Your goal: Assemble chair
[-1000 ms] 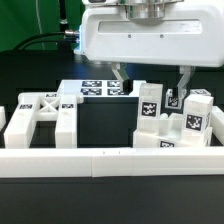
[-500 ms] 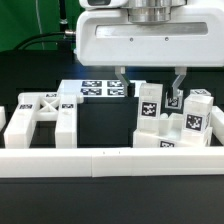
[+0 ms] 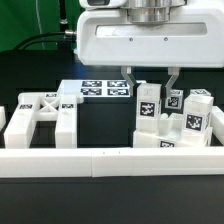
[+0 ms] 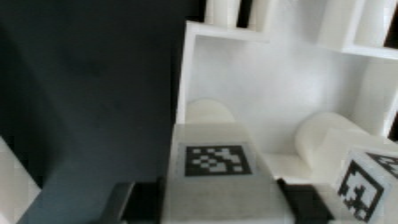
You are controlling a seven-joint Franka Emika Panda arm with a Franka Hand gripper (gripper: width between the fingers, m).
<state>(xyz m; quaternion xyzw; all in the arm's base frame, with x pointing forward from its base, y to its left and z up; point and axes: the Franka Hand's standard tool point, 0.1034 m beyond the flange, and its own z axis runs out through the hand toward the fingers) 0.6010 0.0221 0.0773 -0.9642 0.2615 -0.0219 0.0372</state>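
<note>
**Exterior view.** The claw [image 3: 150,82] hangs over the group of chair parts on the exterior view's right. One finger is on each side of a tagged upright post [image 3: 148,104]. The jaws are at a middling width, stopped by the post, so it is gripped. The straddle looks deliberate: the fingers face the post's flat sides, so they pinch it squarely.

Two more tagged posts [image 3: 173,98] [image 3: 197,108] stand just beside it to the right, close enough that the right finger has little room. A blocky chair frame [image 3: 40,118] lies well apart on the left of the dark desk [image 3: 100,125]. The marker board [image 3: 100,88] lies flat at the far side. A white border rail [image 3: 100,162] runs along the near edge.

**Wrist view.** The same post [image 4: 217,150] sits centred between the dark fingertips [image 4: 135,200], its tag facing the camera. The claw [image 4: 217,203] appears aligned on the post's midline. The pads touch it. The neighbouring post [image 4: 347,150] is close alongside, and a white frame part [image 4: 302,40] lies beyond.

**Judgement.** This is the grasp stage of turning a post.
</note>
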